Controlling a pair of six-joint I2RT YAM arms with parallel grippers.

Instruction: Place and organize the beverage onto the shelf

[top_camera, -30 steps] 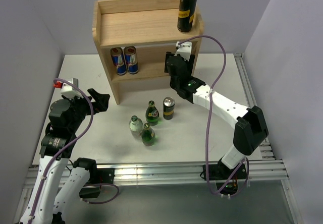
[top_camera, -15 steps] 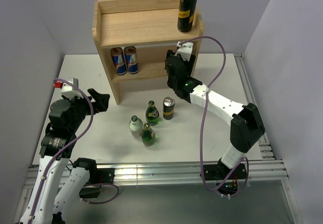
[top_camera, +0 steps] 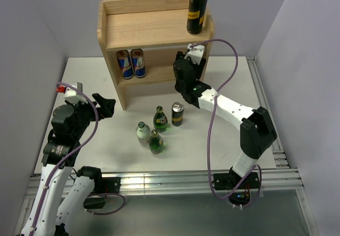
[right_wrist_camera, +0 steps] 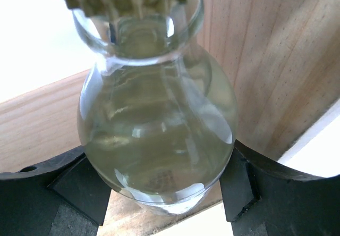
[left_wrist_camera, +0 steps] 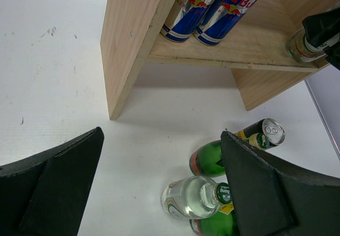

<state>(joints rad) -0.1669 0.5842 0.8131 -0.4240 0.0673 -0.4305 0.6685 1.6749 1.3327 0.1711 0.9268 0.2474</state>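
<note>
The right pincer (top_camera: 183, 70) reaches into the lower tier of the shelf (top_camera: 149, 28) at its right end. It is closed on a clear glass bottle (right_wrist_camera: 156, 135): one black finger presses each side of the round belly. The bottle stands upright just beside the right side panel, near the front edge of the lower board. Whether its base rests on the board cannot be told.

The left pincer (left_wrist_camera: 162, 134) hangs open and holds nothing, well apart from the shelf, above the white surface (top_camera: 90, 76).

The overhead view hides the gripped bottle behind the arm. The right wrist view shows it close, with a green crimped cap and pale liquid inside, and the left wrist view catches it from the side.

The shelf is light wood with plain grain, solid side panels and a raised rim on top. Two Red Bull cans (top_camera: 131, 63) stand side by side at the left of the lower tier. A tall black can (top_camera: 197, 11) stands at the top board's right end.

In front of the shelf, two green bottles (top_camera: 160, 119), a second clear bottle (top_camera: 142, 132) and a short black can (top_camera: 177, 114) stand clustered.
</note>
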